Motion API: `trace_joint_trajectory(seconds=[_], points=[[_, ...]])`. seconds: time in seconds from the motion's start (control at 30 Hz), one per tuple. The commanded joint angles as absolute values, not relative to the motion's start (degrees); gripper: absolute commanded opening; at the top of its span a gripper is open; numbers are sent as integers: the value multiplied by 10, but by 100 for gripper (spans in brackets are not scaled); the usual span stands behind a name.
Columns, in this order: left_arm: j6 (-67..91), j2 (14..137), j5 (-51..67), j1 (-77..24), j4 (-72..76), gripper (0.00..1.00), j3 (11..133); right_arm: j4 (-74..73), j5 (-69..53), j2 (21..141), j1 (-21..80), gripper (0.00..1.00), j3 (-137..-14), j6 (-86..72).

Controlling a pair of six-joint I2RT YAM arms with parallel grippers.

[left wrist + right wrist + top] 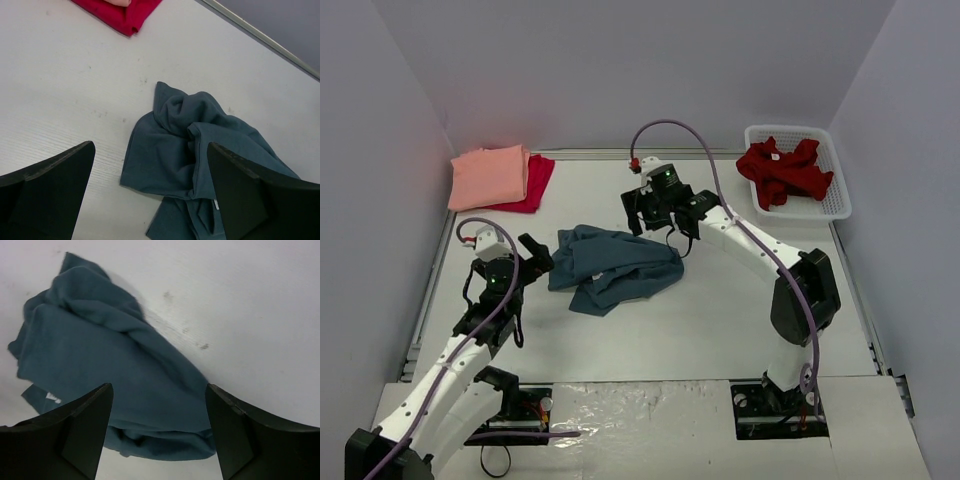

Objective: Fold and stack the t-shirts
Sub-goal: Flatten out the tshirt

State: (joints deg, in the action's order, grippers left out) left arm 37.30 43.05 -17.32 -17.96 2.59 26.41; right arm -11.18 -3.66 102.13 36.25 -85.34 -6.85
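Both hands are held with jaws spread wide and nothing gripped: the left hand (150,147) is poised at the left edge of a crumpled slate-blue cloth t-shirt (615,268), the right hand (159,387) above its far right part. That shirt is heaped mid-way across the white surface (720,310). At the far left, a folded salmon-pink t-shirt (488,177) is laid on a folded crimson t-shirt (535,180). At the far right, a dark red t-shirt (785,170) is bunched in a white lattice plastic basket (840,205).

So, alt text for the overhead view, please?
A crumpled blue shirt lies mid-table between the left arm and right arm, jaws open. A folded pink shirt tops a crimson one; a basket holds a dark red shirt.
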Motion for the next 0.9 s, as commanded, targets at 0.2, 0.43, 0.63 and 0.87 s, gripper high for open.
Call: trace_joint_trajectory(seconds=[0.2,0.43,0.63,0.87], points=[[400,381,-234,-179,-49,94,275,-148,-72,1108,460,68,-944,-11],[408,343,-261,-178,-76,94,272,-170,-59,1170,517,68,-988,-5],[408,335,-262,-178,-75,94,267,-177,-58,1185,540,68,-980,12],[406,356,-252,-178,-69,94,271,-181,-30,1201,546,42,-976,11]])
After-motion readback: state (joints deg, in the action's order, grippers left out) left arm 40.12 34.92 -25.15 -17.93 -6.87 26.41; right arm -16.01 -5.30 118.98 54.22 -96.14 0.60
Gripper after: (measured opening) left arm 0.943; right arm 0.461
